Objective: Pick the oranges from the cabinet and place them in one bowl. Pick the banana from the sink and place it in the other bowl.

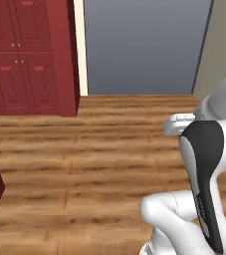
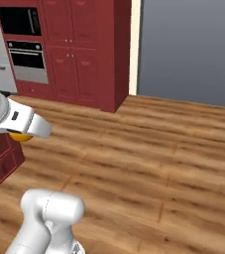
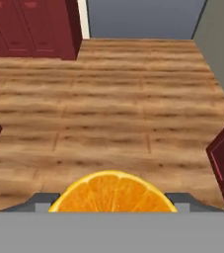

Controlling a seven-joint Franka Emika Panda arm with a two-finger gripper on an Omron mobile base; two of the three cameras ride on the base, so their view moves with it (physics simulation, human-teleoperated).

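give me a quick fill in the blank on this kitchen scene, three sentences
1. The gripper holds an ____ between its fingers.
2. The floor under the arm is made of ____ planks.
3. In the right base view, the oven sits in ____ coloured cabinetry.

Missing words: orange; wooden; red

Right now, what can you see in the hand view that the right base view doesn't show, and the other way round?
The hand view alone shows the orange's cut-looking face with its segments, sitting between the gripper tips. The right base view alone shows the black wall oven with a dark microwave above it, plus the robot's white arm, where the orange peeks out as a small sliver underneath. Both show the wooden floor, the tall red cupboards and the grey wall.
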